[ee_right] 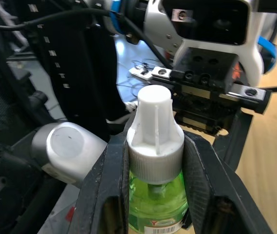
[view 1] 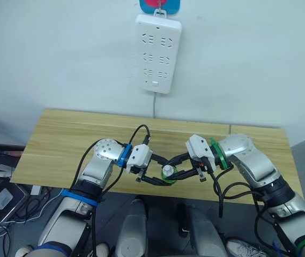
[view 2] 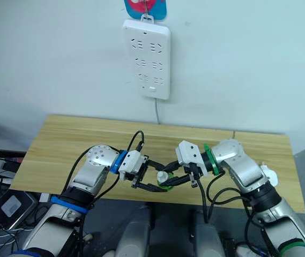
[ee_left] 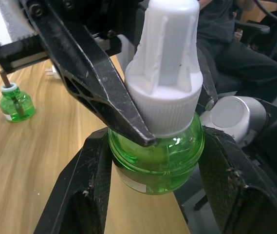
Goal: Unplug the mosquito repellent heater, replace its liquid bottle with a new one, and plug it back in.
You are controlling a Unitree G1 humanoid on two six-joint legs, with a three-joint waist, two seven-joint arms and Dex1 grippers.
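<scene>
- Both hands are meeting over the near edge of the wooden bench (view 1: 61, 139), sharing one green bottle (ee_left: 157, 161) with a white ribbed cap (ee_right: 154, 131).
- The left hand (view 1: 155, 175) is pinching the bottle's round green body from both sides, as the left wrist view shows.
- The right hand (view 1: 187, 170) is opening its fingers (ee_right: 209, 185) around the white cap, one on each side.
- The bottle's long axis is running straight up through the cap, and I judge the coming move to be the right hand letting go and drawing back while the left hand is holding the body.
- A second green bottle (ee_left: 15, 103), uncapped with its wick showing, is standing well apart on the bench.
- The white power strip (view 1: 158, 52) is hanging on the wall above the bench with nothing plugged in; I cannot make out the heater.
</scene>
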